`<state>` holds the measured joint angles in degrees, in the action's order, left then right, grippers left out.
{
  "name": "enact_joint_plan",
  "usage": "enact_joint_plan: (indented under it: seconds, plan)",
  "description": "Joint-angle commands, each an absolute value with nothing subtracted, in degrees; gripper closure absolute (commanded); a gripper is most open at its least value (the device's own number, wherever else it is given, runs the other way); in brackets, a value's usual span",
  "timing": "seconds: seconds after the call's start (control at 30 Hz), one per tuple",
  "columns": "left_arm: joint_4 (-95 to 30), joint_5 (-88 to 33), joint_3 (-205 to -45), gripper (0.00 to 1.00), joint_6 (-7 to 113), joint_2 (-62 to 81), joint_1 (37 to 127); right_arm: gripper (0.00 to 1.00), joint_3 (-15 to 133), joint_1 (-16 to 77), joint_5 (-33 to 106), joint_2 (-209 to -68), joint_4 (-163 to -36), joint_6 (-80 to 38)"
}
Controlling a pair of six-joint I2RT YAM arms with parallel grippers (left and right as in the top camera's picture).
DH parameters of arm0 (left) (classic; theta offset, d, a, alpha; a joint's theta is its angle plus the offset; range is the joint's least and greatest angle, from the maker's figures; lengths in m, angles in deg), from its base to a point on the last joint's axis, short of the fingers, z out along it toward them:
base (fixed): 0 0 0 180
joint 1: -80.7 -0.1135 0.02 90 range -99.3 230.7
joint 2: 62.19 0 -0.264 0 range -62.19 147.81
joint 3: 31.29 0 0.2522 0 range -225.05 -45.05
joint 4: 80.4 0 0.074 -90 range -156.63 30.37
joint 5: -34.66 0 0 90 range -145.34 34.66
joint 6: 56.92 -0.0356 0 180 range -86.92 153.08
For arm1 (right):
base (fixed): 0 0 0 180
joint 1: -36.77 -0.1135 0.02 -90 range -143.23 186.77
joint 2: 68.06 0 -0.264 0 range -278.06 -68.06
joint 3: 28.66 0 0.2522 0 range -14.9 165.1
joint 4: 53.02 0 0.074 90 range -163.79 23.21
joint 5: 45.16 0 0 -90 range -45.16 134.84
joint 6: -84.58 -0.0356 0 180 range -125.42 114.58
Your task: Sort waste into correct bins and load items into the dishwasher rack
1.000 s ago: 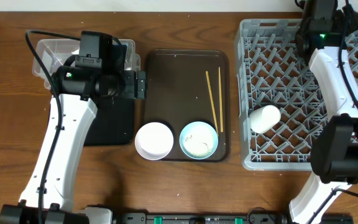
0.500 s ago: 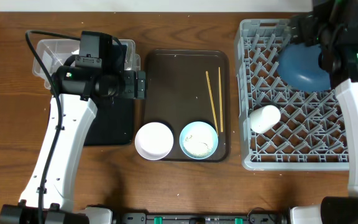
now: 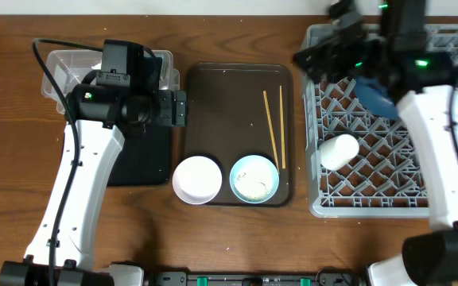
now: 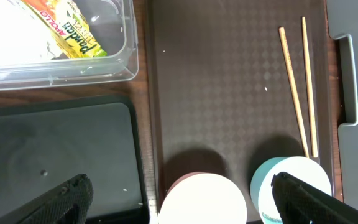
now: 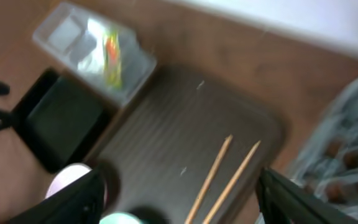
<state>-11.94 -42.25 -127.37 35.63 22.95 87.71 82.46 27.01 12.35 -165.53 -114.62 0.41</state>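
The grey dishwasher rack [image 3: 372,195] holds the dark blue plate [image 3: 370,95] and the white cup [image 3: 339,151]. The white bowl [image 3: 196,179], the light blue bowl [image 3: 254,179] and two chopsticks [image 3: 275,127] lie on the brown tray [image 3: 229,119]. My left gripper [image 3: 178,107] is open above the brown tray's left edge. My right gripper [image 3: 312,57] is open and empty, with the chopsticks [image 5: 225,174] below it. The clear tub [image 4: 104,62] holds the snack wrapper [image 4: 73,34] and tissue [image 4: 5,37]. The black tray [image 4: 55,149] lies beside it.
The rack's left wall [image 4: 353,62] stands right beside the brown tray. The clear tub [image 3: 62,67] and black tray [image 3: 145,159] sit partly under my left arm. The right wrist view is blurred. Bare wooden table [image 3: 237,238] runs along the front.
My right arm has swung left off the dark blue plate, which stays in the rack, and its gripper now hangs over the rack's far left corner. My left arm has not moved.
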Motion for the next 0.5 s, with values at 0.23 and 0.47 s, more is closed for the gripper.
enact_joint_plan:
  seconds: [0.23,0.47]
  plan:
    - [-11.78,-42.98,-127.76,0.05,35.02,23.22,87.58,0.32,82.48,18.03,20.48,-175.23,-120.37,-6.08]
    - [-11.78,-42.98,-127.76,0.05,35.02,23.22,87.58,0.34,82.48,14.29,25.42,-178.16,-122.23,-11.09]
